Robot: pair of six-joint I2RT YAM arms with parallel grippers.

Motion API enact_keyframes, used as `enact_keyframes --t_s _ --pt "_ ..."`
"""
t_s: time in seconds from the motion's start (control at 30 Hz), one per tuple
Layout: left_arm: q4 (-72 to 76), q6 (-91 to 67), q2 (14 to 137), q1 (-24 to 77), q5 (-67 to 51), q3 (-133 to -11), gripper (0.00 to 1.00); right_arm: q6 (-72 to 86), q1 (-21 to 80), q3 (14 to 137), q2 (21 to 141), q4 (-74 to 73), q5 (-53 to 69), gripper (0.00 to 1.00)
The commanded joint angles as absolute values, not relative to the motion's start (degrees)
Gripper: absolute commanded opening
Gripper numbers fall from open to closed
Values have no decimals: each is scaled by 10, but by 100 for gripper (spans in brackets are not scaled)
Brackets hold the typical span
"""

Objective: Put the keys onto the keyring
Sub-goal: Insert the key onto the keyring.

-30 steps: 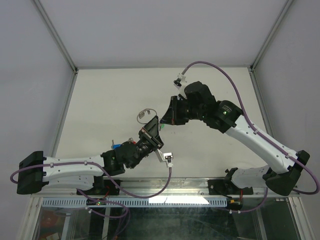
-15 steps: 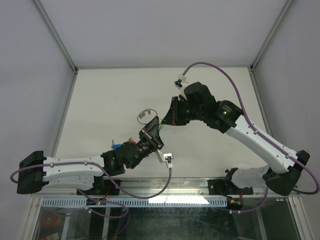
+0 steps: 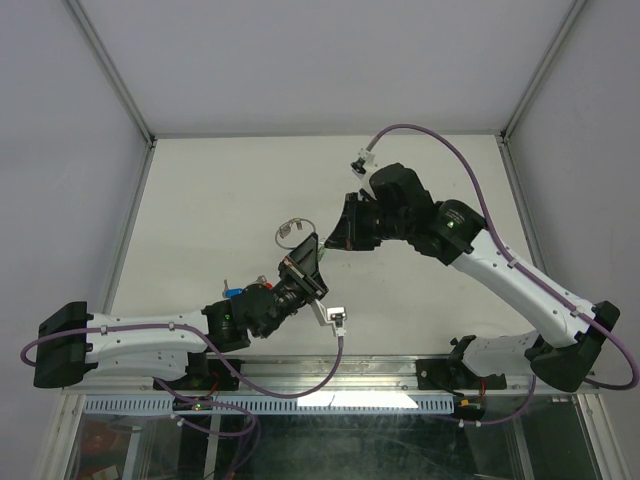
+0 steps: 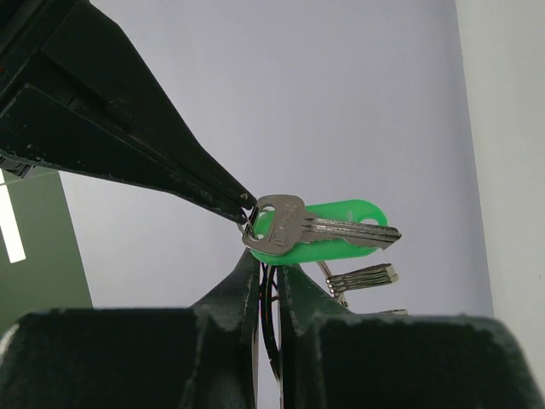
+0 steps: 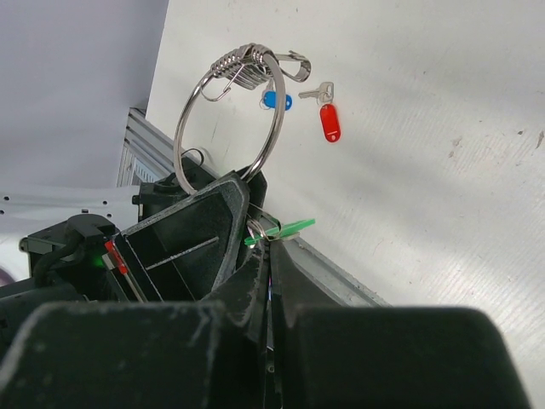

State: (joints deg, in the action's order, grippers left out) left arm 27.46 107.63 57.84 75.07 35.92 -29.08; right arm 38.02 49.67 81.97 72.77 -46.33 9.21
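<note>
My left gripper (image 3: 308, 250) is raised off the table and shut on the thin wire of the keyring (image 5: 176, 141), a large silver ring with plain silver pieces (image 5: 245, 63) bunched at its top. My right gripper (image 5: 271, 247) meets it tip to tip and is shut on the small split ring of the green key (image 4: 341, 232). That key's silver blade and green tag lie just above my left fingertips (image 4: 249, 271). The blue key (image 5: 274, 100) and the red key (image 5: 329, 122) lie on the table beyond the ring.
The white table (image 3: 220, 190) is walled by grey panels at left, back and right. A metal rail (image 3: 330, 370) runs along the near edge by the arm bases. The right arm's purple cable (image 3: 440, 150) loops above the work area.
Almost nothing: the right wrist has shifted very slightly, and both grippers keep their holds at the same spot.
</note>
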Motion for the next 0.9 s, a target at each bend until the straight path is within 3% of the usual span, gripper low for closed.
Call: enact_keyframes --t_s 0.0,0.53,0.87 --pt "308 1087 565 751 387 -286 0 371 486 844 710 -485 83 0" --pt "312 1082 561 751 388 -284 0 360 475 828 696 -475 97 0" --pt "299 985 531 773 384 -307 0 319 474 713 586 -277 93 0"
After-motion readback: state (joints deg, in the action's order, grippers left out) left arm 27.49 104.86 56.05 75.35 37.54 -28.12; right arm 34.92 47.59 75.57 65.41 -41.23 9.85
